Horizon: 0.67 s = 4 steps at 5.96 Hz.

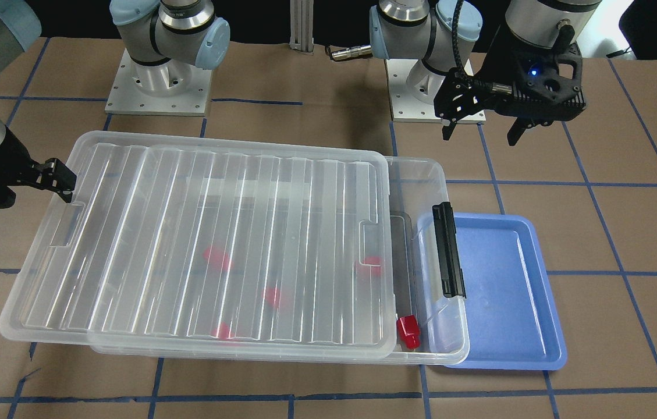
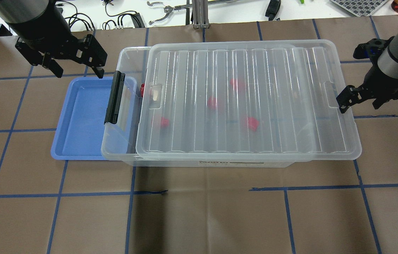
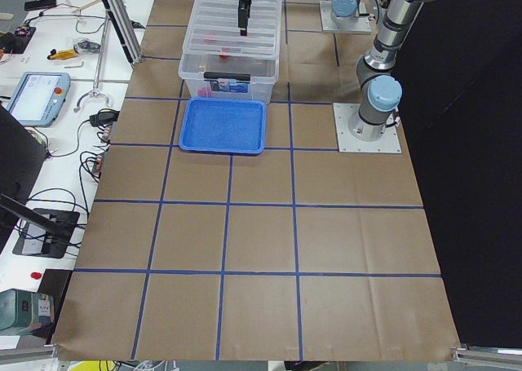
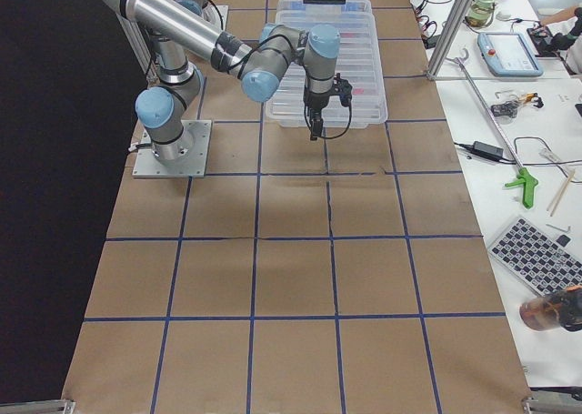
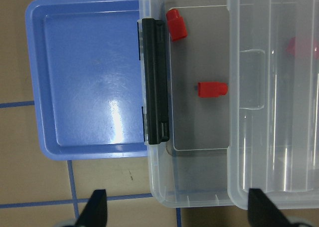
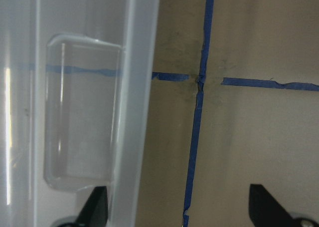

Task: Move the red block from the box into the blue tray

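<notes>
Lid, ribbed and clear, sits offset along the box, overhanging its end on the robot's right and leaving a strip uncovered at the other end, where the black latch clip stands. The red block lies on the box floor in that uncovered strip, in the corner farthest from the robot, just beside the lid's edge and near the clip. Four other red blocks lie further in, seen through the plastic. The blue tray rests flat on the table at the latch end, its edge on that side under the box's rim. The left gripper hangs raised above this end, jaws spread wide and holding nothing; its wrist view looks straight down on tray, clip and block. The right gripper is low at the lid's overhanging end, also spread wide with nothing clamped; in its wrist view one fingertip shows over the lid's rim beside the handle recess and the other over the brown table; whether it touches the lid I cannot tell
</notes>
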Each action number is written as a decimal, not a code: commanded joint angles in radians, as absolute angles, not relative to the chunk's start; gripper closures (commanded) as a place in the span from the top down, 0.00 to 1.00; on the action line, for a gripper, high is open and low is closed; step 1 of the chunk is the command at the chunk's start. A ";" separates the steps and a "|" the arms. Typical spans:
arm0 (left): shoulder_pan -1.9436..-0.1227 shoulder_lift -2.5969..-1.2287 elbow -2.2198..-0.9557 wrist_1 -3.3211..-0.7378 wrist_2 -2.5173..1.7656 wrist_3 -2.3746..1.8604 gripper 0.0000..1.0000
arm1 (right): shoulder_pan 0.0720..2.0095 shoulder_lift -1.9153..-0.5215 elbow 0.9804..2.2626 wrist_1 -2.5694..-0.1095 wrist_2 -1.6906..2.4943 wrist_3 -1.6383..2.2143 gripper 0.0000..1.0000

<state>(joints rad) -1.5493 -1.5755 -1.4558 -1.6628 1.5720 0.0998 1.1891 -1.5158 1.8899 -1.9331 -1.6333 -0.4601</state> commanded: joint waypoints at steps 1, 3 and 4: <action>-1.549 -1.575 -1.460 -1.663 1.575 0.103 0.98 | 1.142 -1.505 1.888 -1.944 -1.635 -0.515 1.00; -1.549 -1.575 -1.460 -1.663 1.572 0.109 0.98 | 1.099 -1.500 1.882 -1.944 -1.635 -0.541 1.00; -1.549 -1.575 -1.457 -1.663 1.574 0.110 0.98 | 1.086 -1.500 1.878 -1.944 -1.635 -0.563 1.00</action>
<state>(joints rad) -1.5493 -1.5754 -1.4592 -1.6628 1.5732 0.1089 1.1017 -1.5009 1.8814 -1.9435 -1.6352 -0.5452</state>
